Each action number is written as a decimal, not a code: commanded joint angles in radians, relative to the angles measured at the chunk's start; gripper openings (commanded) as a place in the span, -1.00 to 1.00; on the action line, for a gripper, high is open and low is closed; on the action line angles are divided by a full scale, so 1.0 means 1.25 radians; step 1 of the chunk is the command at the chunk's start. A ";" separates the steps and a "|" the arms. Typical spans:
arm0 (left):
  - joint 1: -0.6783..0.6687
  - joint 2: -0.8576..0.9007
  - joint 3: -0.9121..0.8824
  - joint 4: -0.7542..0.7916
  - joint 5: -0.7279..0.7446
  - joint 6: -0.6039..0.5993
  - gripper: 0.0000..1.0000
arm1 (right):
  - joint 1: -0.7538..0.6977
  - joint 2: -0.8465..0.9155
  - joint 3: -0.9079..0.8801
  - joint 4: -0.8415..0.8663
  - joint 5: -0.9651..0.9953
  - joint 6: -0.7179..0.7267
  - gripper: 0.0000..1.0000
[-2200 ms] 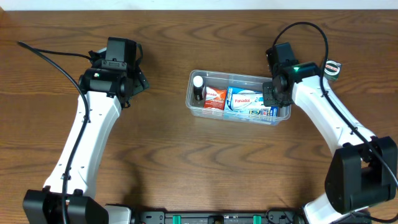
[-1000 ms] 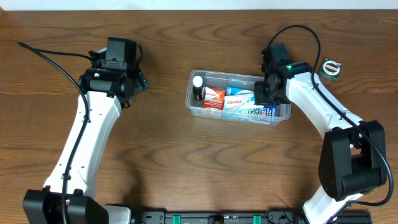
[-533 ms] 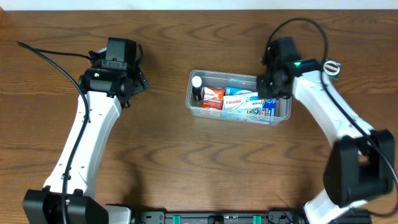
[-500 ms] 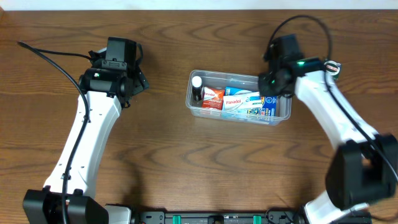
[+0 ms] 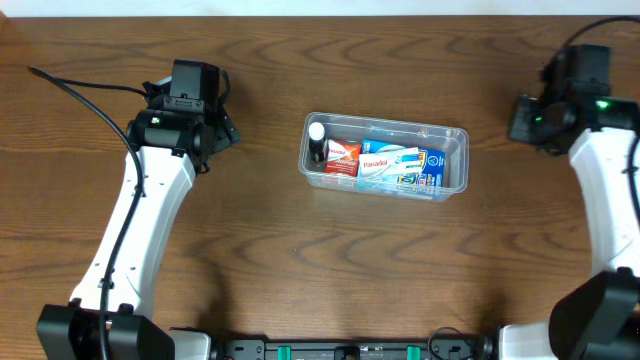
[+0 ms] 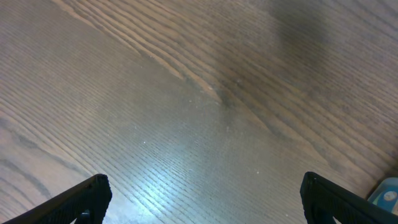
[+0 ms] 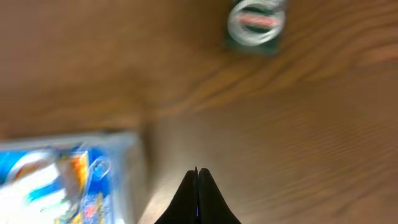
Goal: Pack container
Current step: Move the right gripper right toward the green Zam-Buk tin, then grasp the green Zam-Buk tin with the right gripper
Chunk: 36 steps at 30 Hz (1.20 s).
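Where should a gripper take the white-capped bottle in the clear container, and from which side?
Probably by its white cap, from straight above. The bottle stands upright at the left end of the container, with the wall and a red box close beside it, so only the top looks free.

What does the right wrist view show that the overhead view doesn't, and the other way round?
Only the right wrist view: a small dark green item with a pale ring, lying on the table beyond the shut right gripper. Only overhead: the whole container, its white-capped bottle and red box, plus the left arm. Both: the container's right end with blue packaging.
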 commanded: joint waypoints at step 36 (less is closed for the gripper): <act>0.002 0.009 -0.002 -0.002 -0.013 0.004 0.96 | -0.114 0.367 -0.002 0.478 -0.003 -0.089 0.99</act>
